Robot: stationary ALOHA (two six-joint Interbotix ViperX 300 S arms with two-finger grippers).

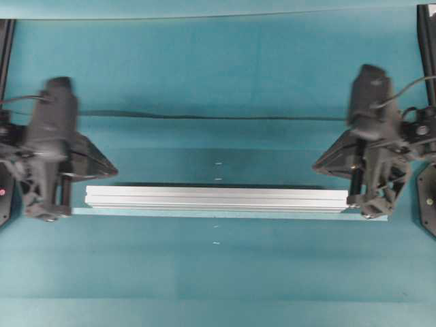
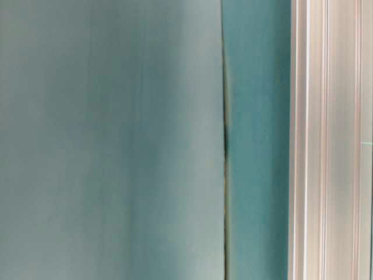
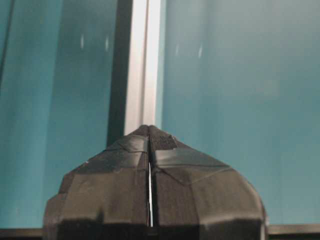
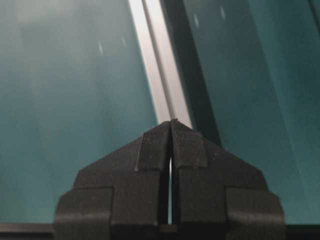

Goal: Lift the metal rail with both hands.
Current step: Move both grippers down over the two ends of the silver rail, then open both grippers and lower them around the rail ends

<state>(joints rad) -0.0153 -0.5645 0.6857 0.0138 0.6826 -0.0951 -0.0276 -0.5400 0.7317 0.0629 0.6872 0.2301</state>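
Observation:
The metal rail point(image 1: 216, 198) lies left to right across the middle of the teal table, silver and grooved. My left gripper point(image 1: 63, 199) is at its left end and my right gripper point(image 1: 360, 197) at its right end. In the left wrist view the left gripper point(image 3: 149, 129) is shut, fingertips pressed together, and the rail point(image 3: 142, 65) runs straight away from the tips. In the right wrist view the right gripper point(image 4: 171, 121) is shut the same way over the rail point(image 4: 157, 65). I see nothing clamped between either pair of fingers. The table-level view shows only a close stretch of the rail point(image 2: 332, 140).
A thin pale strip point(image 1: 204, 214) lies on the mat along the rail's near side. A dark line point(image 1: 204, 117) crosses the table behind the rail. Small white marks point(image 1: 218, 163) dot the mat. Black frame posts point(image 1: 426, 41) stand at the side edges.

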